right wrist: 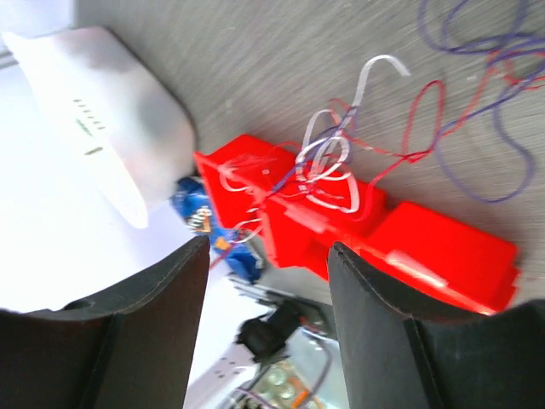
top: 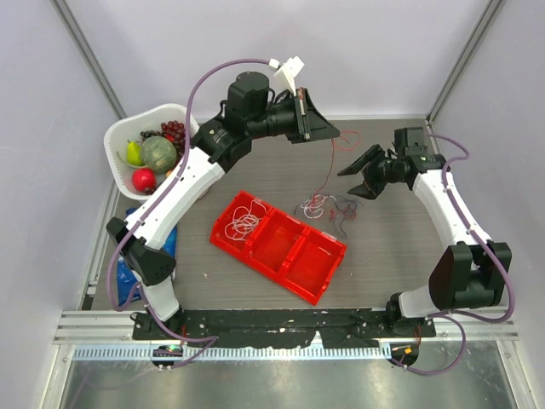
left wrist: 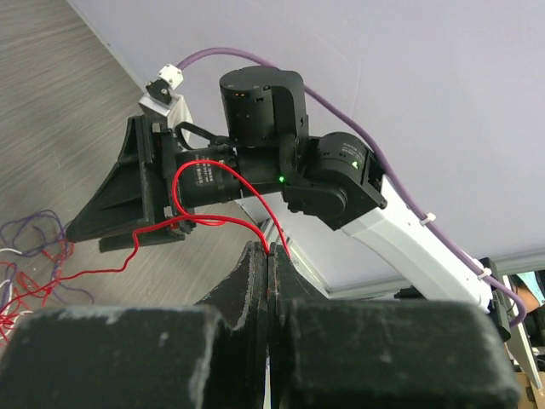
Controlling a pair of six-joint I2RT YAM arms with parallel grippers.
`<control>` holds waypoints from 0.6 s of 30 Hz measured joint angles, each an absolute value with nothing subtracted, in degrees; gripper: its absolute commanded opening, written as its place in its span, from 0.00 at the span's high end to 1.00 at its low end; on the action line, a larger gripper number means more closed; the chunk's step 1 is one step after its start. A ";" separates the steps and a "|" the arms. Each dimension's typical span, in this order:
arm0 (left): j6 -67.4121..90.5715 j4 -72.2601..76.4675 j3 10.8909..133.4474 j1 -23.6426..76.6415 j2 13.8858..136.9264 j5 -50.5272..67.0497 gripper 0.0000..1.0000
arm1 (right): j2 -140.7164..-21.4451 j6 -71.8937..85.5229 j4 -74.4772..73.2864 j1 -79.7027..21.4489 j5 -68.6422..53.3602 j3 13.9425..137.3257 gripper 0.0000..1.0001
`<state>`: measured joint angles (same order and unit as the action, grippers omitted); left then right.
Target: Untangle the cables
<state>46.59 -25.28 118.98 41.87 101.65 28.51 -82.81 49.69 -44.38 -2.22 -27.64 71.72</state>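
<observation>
My left gripper (top: 334, 134) is raised above the table's far middle and shut on a thin red cable (top: 327, 166). In the left wrist view the red cable (left wrist: 213, 220) leaves the closed fingertips (left wrist: 271, 254) and runs down to a tangle of red, white and dark purple cables (top: 330, 206) on the table, which also shows at that view's left edge (left wrist: 30, 256). My right gripper (top: 352, 181) is open and empty just right of the tangle. Through its open gripper (right wrist: 268, 247) I see white loops (right wrist: 330, 162) and purple cable (right wrist: 477, 119). A white cable bunch (top: 245, 221) lies in the red tray.
The red tray (top: 294, 256) has three compartments and lies at the table's middle, also seen in the right wrist view (right wrist: 426, 247). A white basket (top: 119, 136) of fruit stands at the far left. A blue bag (top: 128, 271) lies by the left arm's base.
</observation>
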 measured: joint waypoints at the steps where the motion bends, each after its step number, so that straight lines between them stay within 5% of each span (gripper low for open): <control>1: 46.81 -24.91 118.89 41.87 101.65 28.62 1.00 | -82.37 52.42 -43.22 -2.59 -28.51 71.31 0.38; 11: 47.79 -23.73 118.58 41.89 101.65 29.21 1.00 | -80.93 74.02 -28.80 -10.98 -32.71 65.43 0.39; 14: 47.79 -23.70 118.58 41.89 101.65 29.32 1.00 | -80.95 76.86 -26.30 -12.69 -32.60 65.36 0.56; 18: 47.75 -23.31 118.58 41.89 101.65 29.95 1.00 | -82.21 78.72 -23.09 -13.19 -32.27 65.36 0.61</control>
<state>47.75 -23.31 118.58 41.89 101.65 29.95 -82.21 78.72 -23.09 -13.19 -32.27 65.36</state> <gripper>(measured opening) 0.012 0.411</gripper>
